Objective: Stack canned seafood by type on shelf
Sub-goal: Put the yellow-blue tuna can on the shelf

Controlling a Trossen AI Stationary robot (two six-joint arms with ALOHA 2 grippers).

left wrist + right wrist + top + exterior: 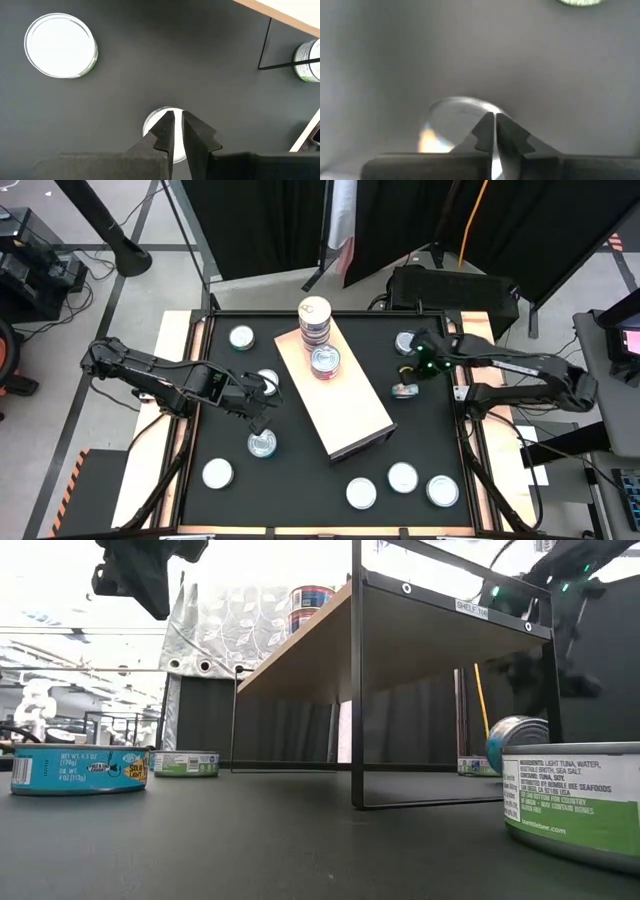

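Observation:
The shelf point(345, 405) is a pale wood board on a black wire frame point(356, 690), lying slantwise mid-table. A stack of tins point(314, 322) and a single tin point(325, 362) stand on its far end. My left gripper point(262, 416) hangs shut and empty, well above the table point(140, 575), over a silvery-topped tin point(156, 120) that stands flat on the tabletop point(262, 444). My right gripper point(416, 364) is shut and empty above a tin point(404, 390) that lies on its side point(517, 743) right of the shelf; that tin shows behind the fingers point(452, 122).
More tins stand on the black tabletop: one beside the shelf's left edge point(268, 378), far left point(241, 337), far right point(404, 341), near left point(218, 473), and three near the front right point(361, 493) point(403, 477) point(442, 490). A raised rim point(190, 430) borders the table.

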